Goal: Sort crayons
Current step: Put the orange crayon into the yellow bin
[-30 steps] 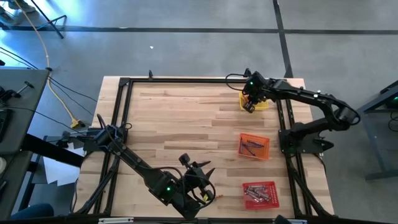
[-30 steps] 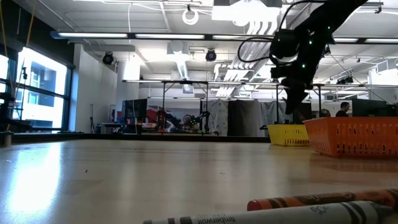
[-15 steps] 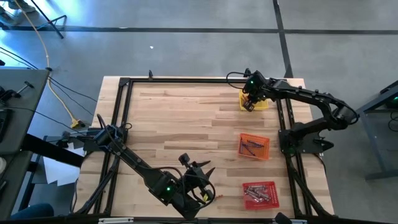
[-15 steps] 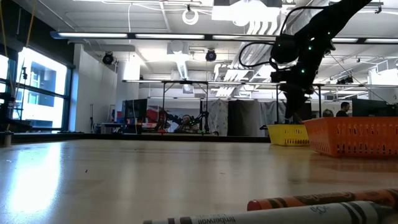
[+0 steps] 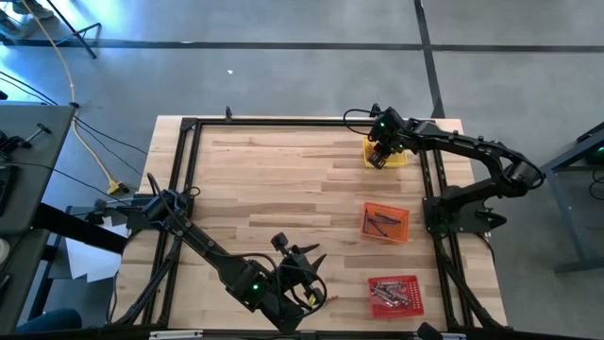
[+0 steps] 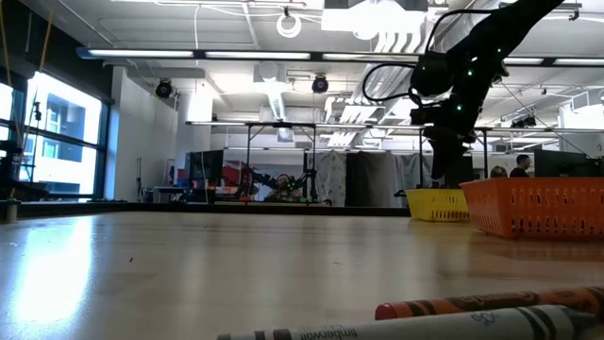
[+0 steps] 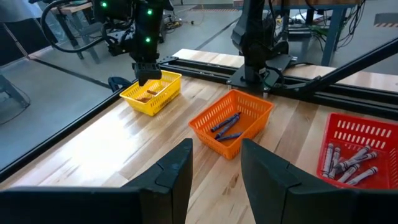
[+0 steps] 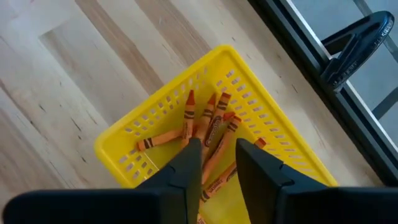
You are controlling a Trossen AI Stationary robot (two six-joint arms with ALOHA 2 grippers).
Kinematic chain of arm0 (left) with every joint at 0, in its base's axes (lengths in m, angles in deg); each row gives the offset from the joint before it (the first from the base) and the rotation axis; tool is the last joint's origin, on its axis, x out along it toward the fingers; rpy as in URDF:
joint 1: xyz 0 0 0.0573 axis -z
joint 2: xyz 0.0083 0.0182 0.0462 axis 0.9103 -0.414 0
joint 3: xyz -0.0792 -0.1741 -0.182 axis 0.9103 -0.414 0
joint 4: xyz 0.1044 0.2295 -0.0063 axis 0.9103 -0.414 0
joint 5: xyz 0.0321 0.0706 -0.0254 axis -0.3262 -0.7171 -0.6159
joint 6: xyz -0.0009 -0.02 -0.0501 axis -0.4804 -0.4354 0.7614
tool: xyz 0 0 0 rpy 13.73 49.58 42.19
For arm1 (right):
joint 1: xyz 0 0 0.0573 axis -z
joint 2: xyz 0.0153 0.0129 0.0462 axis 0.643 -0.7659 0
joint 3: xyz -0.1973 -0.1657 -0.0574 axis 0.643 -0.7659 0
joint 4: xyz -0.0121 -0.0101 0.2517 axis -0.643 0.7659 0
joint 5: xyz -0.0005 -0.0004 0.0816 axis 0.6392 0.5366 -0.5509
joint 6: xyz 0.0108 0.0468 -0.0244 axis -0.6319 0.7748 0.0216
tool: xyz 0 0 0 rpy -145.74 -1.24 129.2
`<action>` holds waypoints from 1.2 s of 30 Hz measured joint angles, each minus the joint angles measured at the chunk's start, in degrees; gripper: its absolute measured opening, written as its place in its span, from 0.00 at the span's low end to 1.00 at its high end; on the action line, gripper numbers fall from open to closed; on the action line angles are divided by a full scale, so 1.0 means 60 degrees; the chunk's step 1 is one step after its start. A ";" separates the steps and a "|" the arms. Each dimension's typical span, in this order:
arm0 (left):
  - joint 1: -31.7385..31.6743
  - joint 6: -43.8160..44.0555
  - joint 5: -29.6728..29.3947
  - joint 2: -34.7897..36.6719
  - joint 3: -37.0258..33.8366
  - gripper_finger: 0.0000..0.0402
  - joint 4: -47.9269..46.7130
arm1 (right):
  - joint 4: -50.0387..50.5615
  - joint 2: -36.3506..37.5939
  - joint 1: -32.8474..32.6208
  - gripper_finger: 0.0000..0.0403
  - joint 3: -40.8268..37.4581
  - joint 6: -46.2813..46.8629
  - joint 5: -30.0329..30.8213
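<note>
The right gripper [image 8: 211, 163], fingers spread and empty over the yellow tray [image 8: 130, 140] of orange crayons [image 8: 214, 134], has apparently just dropped 1; next, fetch another stray crayon.

You see a table [image 5: 283, 179] of pale wood planks, smooth with a soft shine. The yellow tray [image 8: 155, 134], orange tray [image 7: 231, 122] and red tray [image 7: 357, 146] look like glossy plastic mesh. The crayons [image 8: 211, 134] are wrapped in matt paper. The frame [image 5: 189, 142] around the table seems to be black matt metal.
</note>
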 joint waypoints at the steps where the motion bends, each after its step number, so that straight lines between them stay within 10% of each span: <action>1: 0.0001 0.0003 0.0000 0.0000 -0.0002 0.30 -0.0001 | 0.0000 0.0000 0.0000 0.23 0.0000 -0.0001 0.0000; 7: -0.0003 0.0371 0.0357 0.0000 0.0001 0.30 -0.0204 | 0.1029 0.0004 0.0000 0.24 0.0265 0.0714 -0.0171; 17: -0.0372 0.2251 0.4382 -0.0412 -0.0009 0.30 -0.1028 | 0.2605 0.1040 -0.2103 0.22 0.0583 0.2073 -0.4963; 30: -0.1203 0.0760 0.8704 -0.1782 -0.0020 0.30 0.1249 | 0.1353 0.1836 -1.0343 0.21 0.0594 0.6516 -0.1782; 36: -0.1181 0.1403 0.9206 -0.2234 -0.0010 0.30 0.2037 | 0.0714 0.1555 -1.3334 0.21 0.0594 0.8827 0.0292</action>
